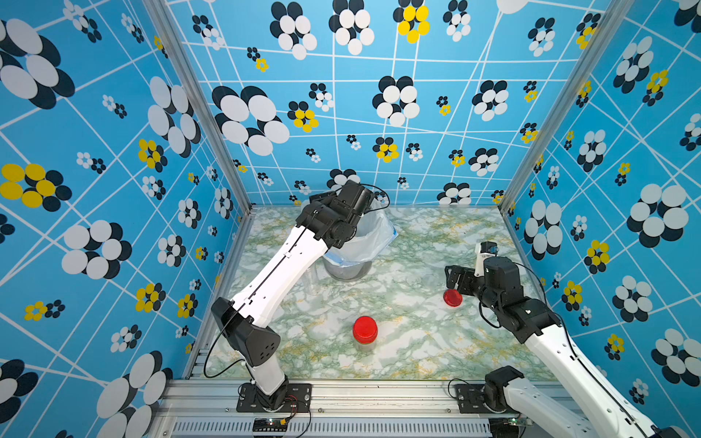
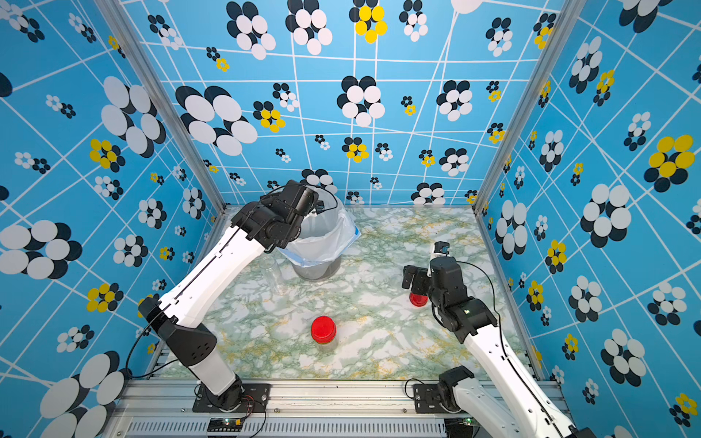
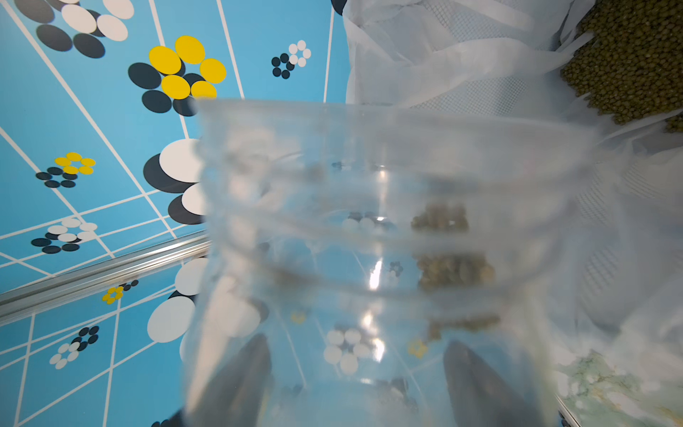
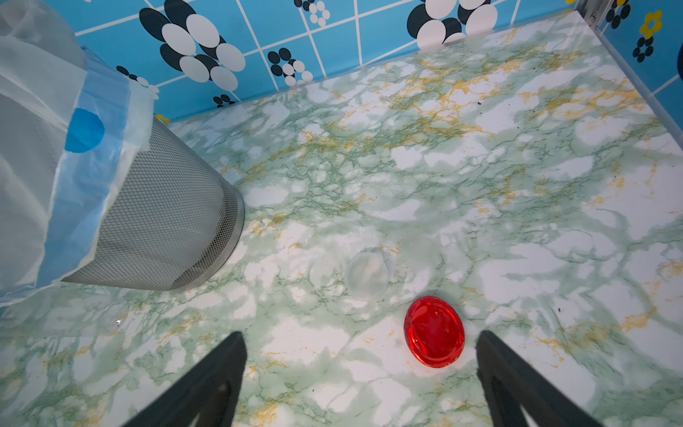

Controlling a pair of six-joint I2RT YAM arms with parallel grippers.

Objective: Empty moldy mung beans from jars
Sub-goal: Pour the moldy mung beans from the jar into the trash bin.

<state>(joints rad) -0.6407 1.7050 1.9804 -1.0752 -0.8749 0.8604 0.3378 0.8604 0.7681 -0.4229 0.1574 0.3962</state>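
The small clear plastic jar (image 3: 388,240), judged light, stiff and slippery, was pinched across its body, the soundest hold, by the left gripper (image 3: 354,351) and tipped over the white-bagged mesh bin (image 3: 425,55), with few olive-green mung beans (image 3: 439,218) inside, while the right gripper (image 4: 361,335) was seen spread wide and empty.

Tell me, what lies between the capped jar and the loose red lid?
Nothing: in both top views, only bare table separates the capped jar from the loose red lid.
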